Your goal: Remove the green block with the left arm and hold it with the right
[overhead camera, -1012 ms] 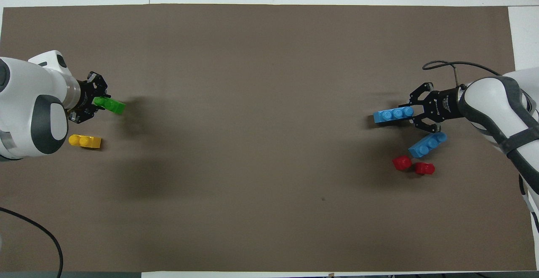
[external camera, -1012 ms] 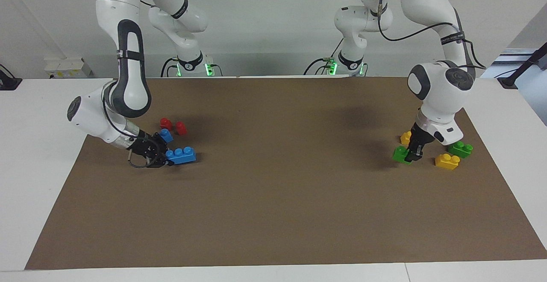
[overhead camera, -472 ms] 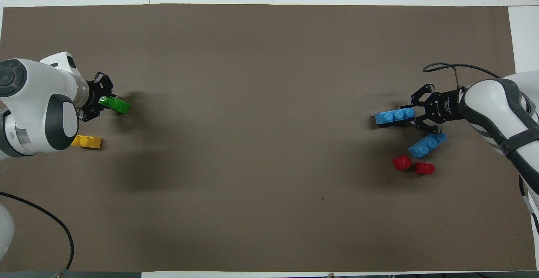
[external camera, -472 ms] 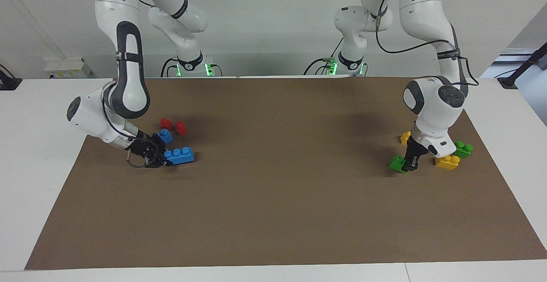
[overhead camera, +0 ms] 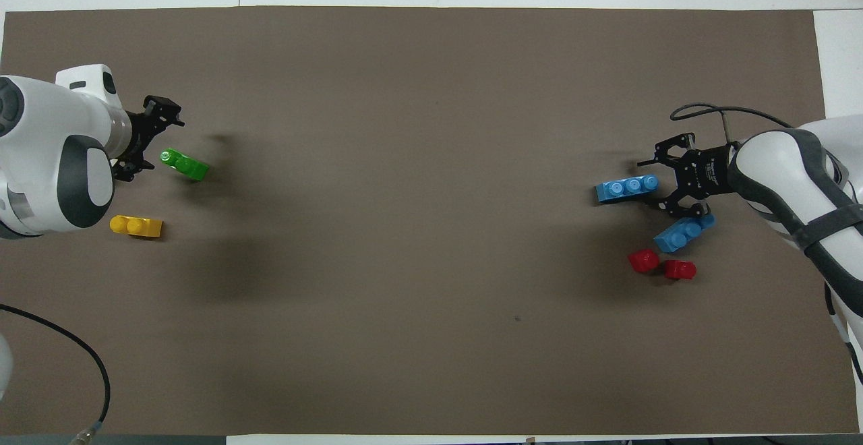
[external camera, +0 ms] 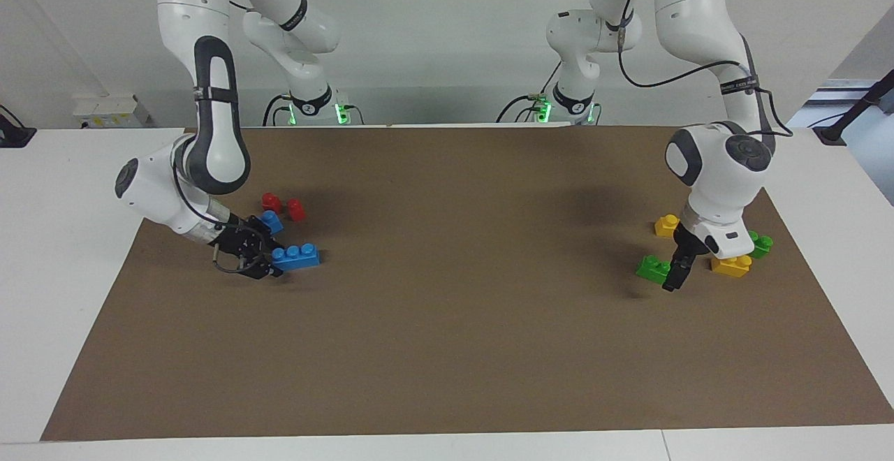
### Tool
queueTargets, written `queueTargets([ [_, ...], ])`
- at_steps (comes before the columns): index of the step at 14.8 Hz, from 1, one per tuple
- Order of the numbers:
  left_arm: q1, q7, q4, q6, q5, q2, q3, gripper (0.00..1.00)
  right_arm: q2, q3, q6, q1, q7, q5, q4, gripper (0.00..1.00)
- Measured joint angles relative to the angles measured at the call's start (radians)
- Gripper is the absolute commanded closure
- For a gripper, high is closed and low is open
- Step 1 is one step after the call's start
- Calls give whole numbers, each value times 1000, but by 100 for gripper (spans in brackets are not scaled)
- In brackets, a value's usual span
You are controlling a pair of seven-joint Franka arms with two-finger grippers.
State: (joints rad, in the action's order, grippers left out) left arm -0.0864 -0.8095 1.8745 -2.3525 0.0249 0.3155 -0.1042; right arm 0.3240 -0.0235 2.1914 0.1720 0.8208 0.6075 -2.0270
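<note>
The green block (external camera: 652,267) lies loose on the brown mat at the left arm's end; it also shows in the overhead view (overhead camera: 184,164). My left gripper (external camera: 673,276) is open and empty, right beside the block and low over the mat; from above (overhead camera: 150,140) its fingers are spread wide and the block lies just off them. My right gripper (external camera: 264,263) is open low at the right arm's end of the mat, with the end of a blue three-stud brick (external camera: 295,256) between its fingers (overhead camera: 664,183).
At the left arm's end are two yellow bricks (external camera: 667,224) (external camera: 731,265) and a darker green brick (external camera: 760,243). Near the right gripper are a second blue brick (overhead camera: 684,232) and two red pieces (overhead camera: 644,260) (overhead camera: 679,270).
My left gripper has opened and let go of the green block, which now lies on the mat beside it. My right gripper has stayed at the blue brick, which shifted slightly.
</note>
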Motion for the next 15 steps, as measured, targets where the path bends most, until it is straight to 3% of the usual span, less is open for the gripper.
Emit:
queueTargets([
  [6, -1, 206, -142, 272, 0, -97, 5, 0, -62, -4, -106, -20, 1, -68, 93, 0],
  [10, -1, 426, -194, 472, 0, -194, 15, 0, -186, -7, -242, -43, -36, -246, 128, 0],
  [15, -2, 589, -198, 673, 0, -351, 23, 0, -330, -17, -444, -50, -267, -417, 214, 0],
])
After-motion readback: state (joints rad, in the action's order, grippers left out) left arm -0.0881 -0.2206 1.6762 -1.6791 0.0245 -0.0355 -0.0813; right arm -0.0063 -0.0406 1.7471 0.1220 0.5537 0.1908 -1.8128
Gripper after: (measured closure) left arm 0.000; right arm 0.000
